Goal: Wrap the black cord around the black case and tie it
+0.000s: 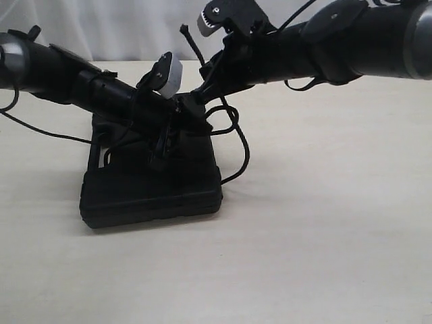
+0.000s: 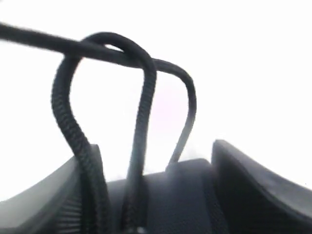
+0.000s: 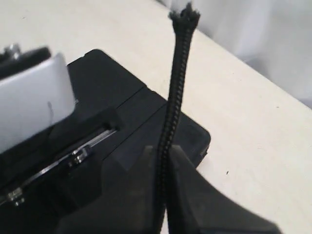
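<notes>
No text, label, brand, number or sign can be read in any view. The lid and side wall of the black case (image 1: 152,189) are too dark to resolve any marking.

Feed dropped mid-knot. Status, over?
Right gripper shut on black cord near frayed tip. Left gripper open, cord loops between its fingers. Black case flat on table. Nothing blocking.
</notes>
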Controlling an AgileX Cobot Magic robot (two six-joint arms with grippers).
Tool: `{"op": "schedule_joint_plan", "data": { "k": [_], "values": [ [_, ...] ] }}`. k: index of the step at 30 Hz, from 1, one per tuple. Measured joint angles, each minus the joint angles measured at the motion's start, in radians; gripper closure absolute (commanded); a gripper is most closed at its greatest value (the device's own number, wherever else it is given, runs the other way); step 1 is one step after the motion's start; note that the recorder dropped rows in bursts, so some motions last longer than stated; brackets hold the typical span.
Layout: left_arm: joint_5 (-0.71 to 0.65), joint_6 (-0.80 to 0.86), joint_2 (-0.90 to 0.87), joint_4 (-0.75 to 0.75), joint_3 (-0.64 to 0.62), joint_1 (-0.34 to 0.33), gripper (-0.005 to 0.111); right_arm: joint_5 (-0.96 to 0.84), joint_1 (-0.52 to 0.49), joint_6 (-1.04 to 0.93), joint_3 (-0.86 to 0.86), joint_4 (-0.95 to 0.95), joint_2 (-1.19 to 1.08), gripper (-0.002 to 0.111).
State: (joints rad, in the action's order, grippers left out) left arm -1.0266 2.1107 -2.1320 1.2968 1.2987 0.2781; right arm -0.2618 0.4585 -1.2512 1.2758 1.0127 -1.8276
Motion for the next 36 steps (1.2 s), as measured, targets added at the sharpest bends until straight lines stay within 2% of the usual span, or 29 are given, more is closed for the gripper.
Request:
{"op": "schedule_joint_plan", "data": {
  "k": [4,11,19,36],
  "values": [
    [0.017,0.000,0.000,-0.006,0.000,0.000,0.047,0.007,0.000,0.014,0.000,0.003,0.018,0.104],
    [0.157,-0.057,0.000,-0.097,0.000,0.000,0.049,0.016,0.000,0.025,0.000,0.071,0.067,0.104],
    [0.127,-0.109,0.003,-0.161,0.000,0.000,0.069,0.017,0.000,0.029,0.000,0.115,0.091,0.104],
    [0.147,-0.127,0.006,-0.167,0.000,-0.022,0.069,0.079,-0.017,0.051,0.000,0.119,0.106,0.104]
  ]
}}
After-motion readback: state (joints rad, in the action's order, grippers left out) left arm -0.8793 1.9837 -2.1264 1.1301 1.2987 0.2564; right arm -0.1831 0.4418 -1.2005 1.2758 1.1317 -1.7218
